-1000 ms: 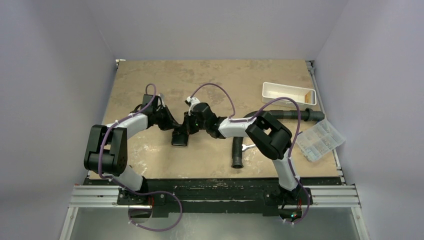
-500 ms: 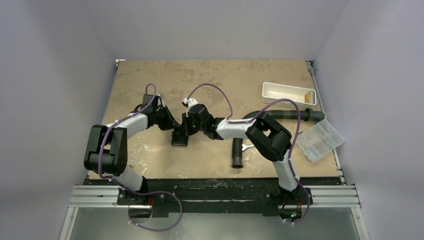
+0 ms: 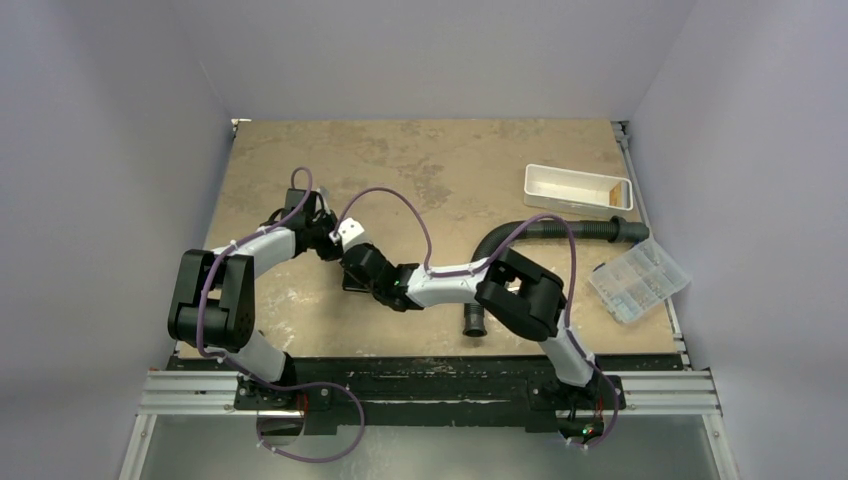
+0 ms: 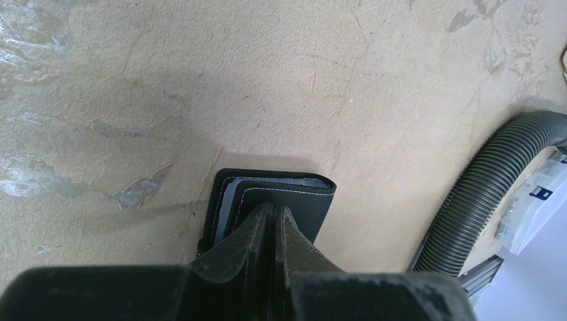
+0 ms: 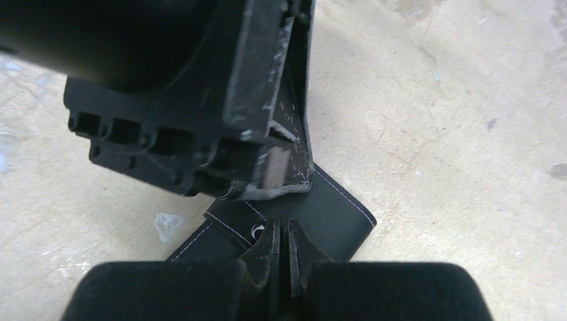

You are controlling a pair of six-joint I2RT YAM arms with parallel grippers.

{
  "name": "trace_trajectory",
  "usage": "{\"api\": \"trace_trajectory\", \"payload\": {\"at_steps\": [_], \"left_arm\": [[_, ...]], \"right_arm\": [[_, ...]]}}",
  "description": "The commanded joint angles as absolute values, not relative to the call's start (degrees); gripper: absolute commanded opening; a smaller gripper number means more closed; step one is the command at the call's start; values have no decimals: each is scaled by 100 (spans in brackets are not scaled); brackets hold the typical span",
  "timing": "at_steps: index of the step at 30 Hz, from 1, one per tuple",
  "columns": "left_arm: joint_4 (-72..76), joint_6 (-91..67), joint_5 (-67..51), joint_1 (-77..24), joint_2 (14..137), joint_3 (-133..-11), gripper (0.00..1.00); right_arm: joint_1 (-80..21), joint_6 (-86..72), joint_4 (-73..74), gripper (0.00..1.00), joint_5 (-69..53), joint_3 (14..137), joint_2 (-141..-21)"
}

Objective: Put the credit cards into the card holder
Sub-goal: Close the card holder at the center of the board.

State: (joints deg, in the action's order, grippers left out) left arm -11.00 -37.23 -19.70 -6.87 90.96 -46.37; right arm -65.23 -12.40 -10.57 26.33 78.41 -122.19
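The black card holder [image 4: 304, 204] lies folded on the table, its light stud [image 5: 257, 232] facing up. A greyish credit card edge [image 4: 226, 200] shows between its flaps; no other card is in view. My left gripper [image 4: 274, 212] is shut, its tips pressing down on the holder's top flap. My right gripper [image 5: 281, 229] is also shut, its tips resting on the holder [image 5: 337, 207] beside the stud, just in front of the left gripper's body [image 5: 194, 93]. From above, both grippers [image 3: 332, 243] [image 3: 353, 268] meet over the holder [image 3: 349, 286], which they mostly hide.
A black corrugated hose [image 3: 560, 228] curves across the right half of the table and also runs along the right edge of the left wrist view [image 4: 478, 197]. A white tray [image 3: 577, 188] sits at the back right, and a clear compartment box [image 3: 638, 279] lies at the right edge.
My right gripper has turned, still shut, its tips staying almost in place at the holder. The left arm has stayed put.
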Motion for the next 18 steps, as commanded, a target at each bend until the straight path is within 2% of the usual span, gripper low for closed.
{"api": "trace_trajectory", "payload": {"at_steps": [1, 11, 18], "left_arm": [[-985, -3571, -1647, -635, 9144, -4554, 0], [-1109, -3506, -1710, -597, 9117, -4600, 0], [-1165, -3457, -1806, -580, 9130, -4629, 0]], "right_arm": [[-6987, -547, 34, 0, 3042, 7544, -12810], [-7589, 1041, -1018, 0, 3078, 7330, -13118], [-7684, 2174, -674, 0, 2633, 7948, -13760]]}}
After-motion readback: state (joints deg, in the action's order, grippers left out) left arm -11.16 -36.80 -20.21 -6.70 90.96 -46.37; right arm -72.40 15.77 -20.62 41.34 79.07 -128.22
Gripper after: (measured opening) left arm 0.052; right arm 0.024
